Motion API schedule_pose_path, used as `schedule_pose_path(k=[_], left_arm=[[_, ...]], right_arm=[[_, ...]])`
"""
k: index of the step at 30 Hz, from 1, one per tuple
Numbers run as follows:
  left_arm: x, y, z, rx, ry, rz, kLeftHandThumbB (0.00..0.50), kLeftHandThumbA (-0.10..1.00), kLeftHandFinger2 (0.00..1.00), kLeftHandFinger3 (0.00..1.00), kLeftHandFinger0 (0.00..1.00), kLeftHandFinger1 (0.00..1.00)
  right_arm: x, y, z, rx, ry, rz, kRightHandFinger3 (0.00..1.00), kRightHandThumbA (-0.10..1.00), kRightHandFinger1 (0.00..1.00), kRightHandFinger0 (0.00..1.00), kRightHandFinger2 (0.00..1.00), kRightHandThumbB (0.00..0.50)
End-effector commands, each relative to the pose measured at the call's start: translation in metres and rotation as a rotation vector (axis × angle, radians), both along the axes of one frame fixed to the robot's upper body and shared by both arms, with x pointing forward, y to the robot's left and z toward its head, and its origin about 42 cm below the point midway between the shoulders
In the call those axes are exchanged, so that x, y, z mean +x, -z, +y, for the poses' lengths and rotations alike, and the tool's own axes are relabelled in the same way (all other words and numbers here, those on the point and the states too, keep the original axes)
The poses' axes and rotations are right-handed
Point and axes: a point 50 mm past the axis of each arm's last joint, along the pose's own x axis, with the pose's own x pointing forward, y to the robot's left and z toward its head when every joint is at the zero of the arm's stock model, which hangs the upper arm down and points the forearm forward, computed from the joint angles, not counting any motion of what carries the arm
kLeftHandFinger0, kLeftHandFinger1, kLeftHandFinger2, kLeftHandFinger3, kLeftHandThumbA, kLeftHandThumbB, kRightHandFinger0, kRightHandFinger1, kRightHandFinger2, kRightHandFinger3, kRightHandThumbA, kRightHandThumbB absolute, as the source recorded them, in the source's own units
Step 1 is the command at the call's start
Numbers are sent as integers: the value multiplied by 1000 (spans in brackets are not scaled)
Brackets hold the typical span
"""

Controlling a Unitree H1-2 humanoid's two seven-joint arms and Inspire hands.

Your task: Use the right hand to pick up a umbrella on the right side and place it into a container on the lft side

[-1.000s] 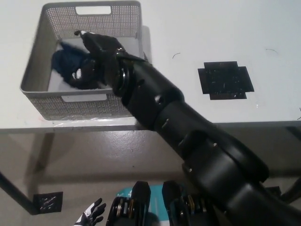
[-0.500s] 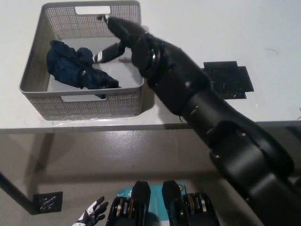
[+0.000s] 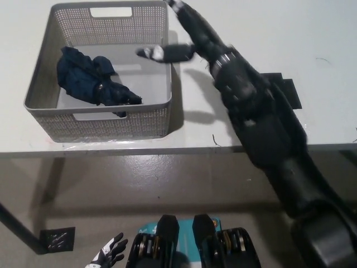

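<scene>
Left hand (image 3: pixel 109 255) rests low, well below the counter edge, white with dark fingers spread, holding nothing.

Container (image 3: pixel 39 89), a grey perforated basket with slot handles, sits on the white counter (image 3: pixel 234 28), to the left of the right hand. Umbrella (image 3: pixel 92 84), dark blue and folded in a crumpled bundle, lies inside the container on its floor, toward the left wall and front half, well apart from the right hand.

Right hand (image 3: pixel 187 36) is above the container's far right corner, black, fingers spread and holding nothing; one finger (image 3: pixel 153 53) with a pale tip reaches leftward over the container's right wall, another points up past the rim. Picture is motion-blurred here.

Black patch (image 3: pixel 287 92) on the counter lies to the right of the right hand, partly hidden by the forearm
</scene>
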Motion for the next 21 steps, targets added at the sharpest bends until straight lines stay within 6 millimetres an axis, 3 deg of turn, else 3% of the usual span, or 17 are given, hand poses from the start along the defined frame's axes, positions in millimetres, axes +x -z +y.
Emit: schedule_pose_path(k=[1,2,6,9,12,16,21], left_arm=[[-3,-7,12,31,-4,-31,3,1000,1000,1000,1000,1000],[-2,-7,13,23,-12,-26,2,1000,1000,1000,1000,1000],[0,-6,15,23,-34,-21,18,1000,1000,1000,1000,1000],[-1,-4,16,22,-38,-13,20,1000,1000,1000,1000,1000],[-2,-3,17,27,-37,-5,19,1000,1000,1000,1000,1000],[-4,2,17,20,-45,3,8,1000,1000,1000,1000,1000],[-4,2,18,28,-41,7,9,1000,1000,1000,1000,1000]], right_arm=[[-133,-20,-141,413,19,-337,1000,1000,1000,1000,1000,270],[-150,-1,-149,434,27,-318,1000,1000,1000,1000,1000,264],[-185,44,-163,480,60,-288,1000,1000,1000,1000,1000,255],[-216,87,-172,498,108,-249,1000,1000,1000,1000,1000,207],[-239,115,-172,524,145,-209,1000,1000,1000,1000,1000,183],[-258,147,-167,597,159,-170,1000,1000,1000,1000,1000,176],[-273,167,-163,655,167,-134,1000,1000,1000,1000,1000,192]])
